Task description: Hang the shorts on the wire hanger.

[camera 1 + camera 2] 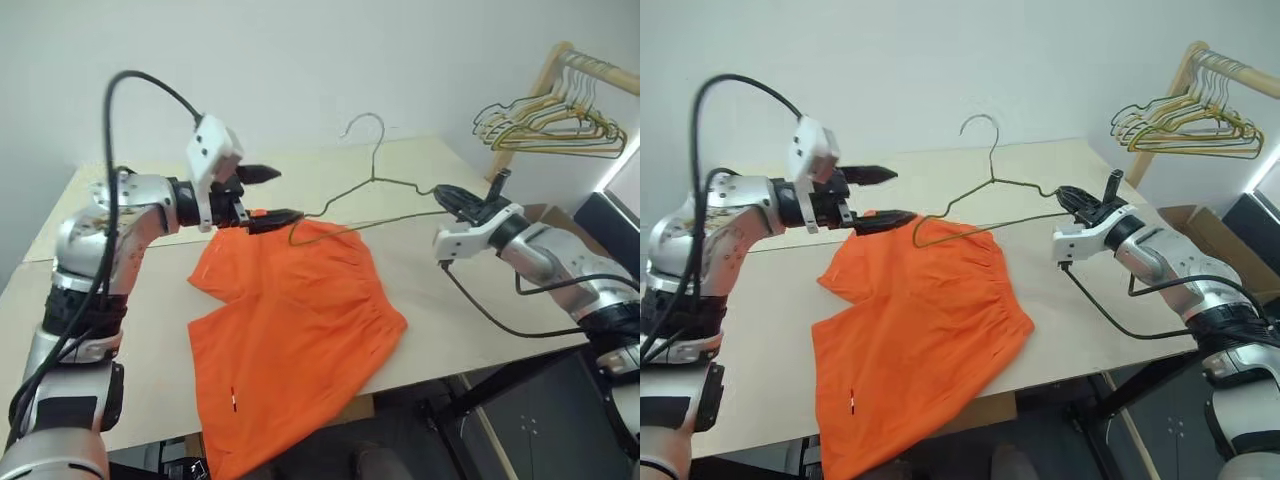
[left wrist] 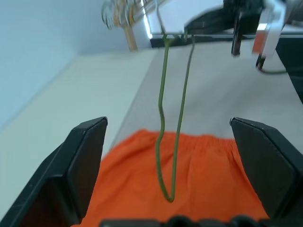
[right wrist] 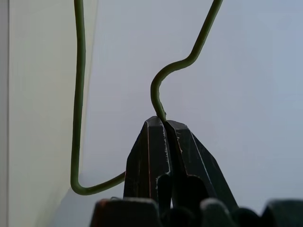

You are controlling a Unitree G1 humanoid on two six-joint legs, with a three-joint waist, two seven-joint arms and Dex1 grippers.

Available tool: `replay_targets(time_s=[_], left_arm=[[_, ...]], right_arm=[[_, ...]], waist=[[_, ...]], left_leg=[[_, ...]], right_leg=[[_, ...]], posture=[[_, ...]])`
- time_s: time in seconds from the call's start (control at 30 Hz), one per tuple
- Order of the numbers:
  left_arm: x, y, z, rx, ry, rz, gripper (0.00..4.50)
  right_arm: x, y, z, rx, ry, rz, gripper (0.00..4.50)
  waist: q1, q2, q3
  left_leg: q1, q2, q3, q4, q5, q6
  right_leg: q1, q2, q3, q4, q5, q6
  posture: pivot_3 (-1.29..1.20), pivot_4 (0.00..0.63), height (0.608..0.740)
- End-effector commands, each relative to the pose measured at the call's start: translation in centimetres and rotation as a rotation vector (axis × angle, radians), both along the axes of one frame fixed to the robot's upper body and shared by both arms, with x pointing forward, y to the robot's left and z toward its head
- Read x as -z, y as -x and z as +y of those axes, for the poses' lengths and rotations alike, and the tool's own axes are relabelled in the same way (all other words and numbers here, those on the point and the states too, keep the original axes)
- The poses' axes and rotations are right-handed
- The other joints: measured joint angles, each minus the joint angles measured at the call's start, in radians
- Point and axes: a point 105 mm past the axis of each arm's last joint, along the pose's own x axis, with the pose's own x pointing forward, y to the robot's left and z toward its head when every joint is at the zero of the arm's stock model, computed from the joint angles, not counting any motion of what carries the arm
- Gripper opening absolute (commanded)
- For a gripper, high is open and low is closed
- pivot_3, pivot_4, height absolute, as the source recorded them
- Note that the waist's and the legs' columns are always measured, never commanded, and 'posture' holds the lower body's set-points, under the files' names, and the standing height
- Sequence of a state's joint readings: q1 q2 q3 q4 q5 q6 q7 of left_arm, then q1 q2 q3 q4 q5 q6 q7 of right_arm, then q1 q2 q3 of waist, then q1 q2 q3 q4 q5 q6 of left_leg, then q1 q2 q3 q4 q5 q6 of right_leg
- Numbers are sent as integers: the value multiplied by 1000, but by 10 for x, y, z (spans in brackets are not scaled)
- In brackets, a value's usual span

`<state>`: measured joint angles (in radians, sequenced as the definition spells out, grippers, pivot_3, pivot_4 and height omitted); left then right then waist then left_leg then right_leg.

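- wire hanger (image 1: 372, 185) held up off the table (image 1: 470, 300) over the shorts; long axis runs side to side between the two arms, hook up and toward the wall.
- right gripper (image 3: 164, 124) clamped shut on the hanger's corner nearest it, wire pinched between the fingertips.
- left gripper (image 1: 262, 193) spread wide, nothing held; hanger's free corner (image 2: 168, 196) lies straight ahead of it, lined up between the two fingers (image 2: 83, 165). Left arm clearly nearer that end.
- looks like the corner is just short of the jaws, though depth is hard to judge from here.
- shorts (image 1: 915, 340) lie flat on the table under the hanger, waistband toward the right arm, one leg hanging over the near table edge.
- hanger's free corner sits just above the shorts' fabric; may be touching.
- bunch of gold hangers (image 1: 555, 125) on a wooden rack, well apart beyond the hanger's held end, not in the way.
- nothing between left gripper and the hanger's free corner.
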<state>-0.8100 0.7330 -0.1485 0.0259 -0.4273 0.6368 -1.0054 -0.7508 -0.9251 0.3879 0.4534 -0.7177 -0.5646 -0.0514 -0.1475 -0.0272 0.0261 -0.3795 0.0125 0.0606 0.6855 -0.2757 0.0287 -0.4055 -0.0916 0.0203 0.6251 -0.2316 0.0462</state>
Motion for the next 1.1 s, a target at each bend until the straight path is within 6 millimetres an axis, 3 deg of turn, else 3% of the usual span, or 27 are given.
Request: replay_targets(time_s=[0.03, 0.23, 0.37, 0.73, 0.87, 0.97, 1.1], left_arm=[[1, -1, -7, 52, -60, 12, 4500], [26, -11, -19, 51, -134, 77, 4500], [37, -11, -25, 62, -174, 102, 3633], [34, -21, -17, -6, -125, 97, 28], [29, -20, -12, -4, -121, 81, 28], [25, -19, -7, -2, -117, 68, 0], [29, -18, 2, -9, -163, 42, 0]], right_arm=[[-25, 2, 7, -45, -20, -91, 27], [-34, 6, 14, -77, -26, -120, 27], [-36, 9, 17, -88, -40, -122, 0], [-42, 11, 17, -82, -68, -131, 0], [-41, 13, 18, -100, -69, -108, 0], [-32, 24, 21, -187, -70, -7, 694], [-25, 39, 24, -299, -48, 110, 2081]], waist=[[-7, 0, 0], [-11, 0, 0], [-15, 0, 0], [-26, 0, 0], [-27, 0, 0], [-27, 0, 0], [-30, 0, 0]], left_leg=[[0, 0, 0, 0, -2, 3], [0, 1, -1, 0, -3, 6], [0, 1, -1, 0, -4, 6], [0, 2, -1, 0, -4, 7], [0, 2, -1, 0, -4, 7], [0, 2, -1, 0, -4, 7], [0, 1, -1, 0, -4, 7]], right_leg=[[0, 0, 0, 0, 0, 0], [0, 0, 0, 1, 0, 1], [0, 0, 0, 1, 0, 1], [0, -1, 1, 1, 0, 1], [0, -1, 1, 1, 1, 1], [0, -1, 1, 1, 1, 1], [1, -2, 1, 0, 1, 2]], posture=[[-142, 0, 740], [-156, 0, 740], [-160, 0, 740], [-163, 0, 740], [-158, 0, 740], [-153, 0, 740], [-139, 0, 740]])
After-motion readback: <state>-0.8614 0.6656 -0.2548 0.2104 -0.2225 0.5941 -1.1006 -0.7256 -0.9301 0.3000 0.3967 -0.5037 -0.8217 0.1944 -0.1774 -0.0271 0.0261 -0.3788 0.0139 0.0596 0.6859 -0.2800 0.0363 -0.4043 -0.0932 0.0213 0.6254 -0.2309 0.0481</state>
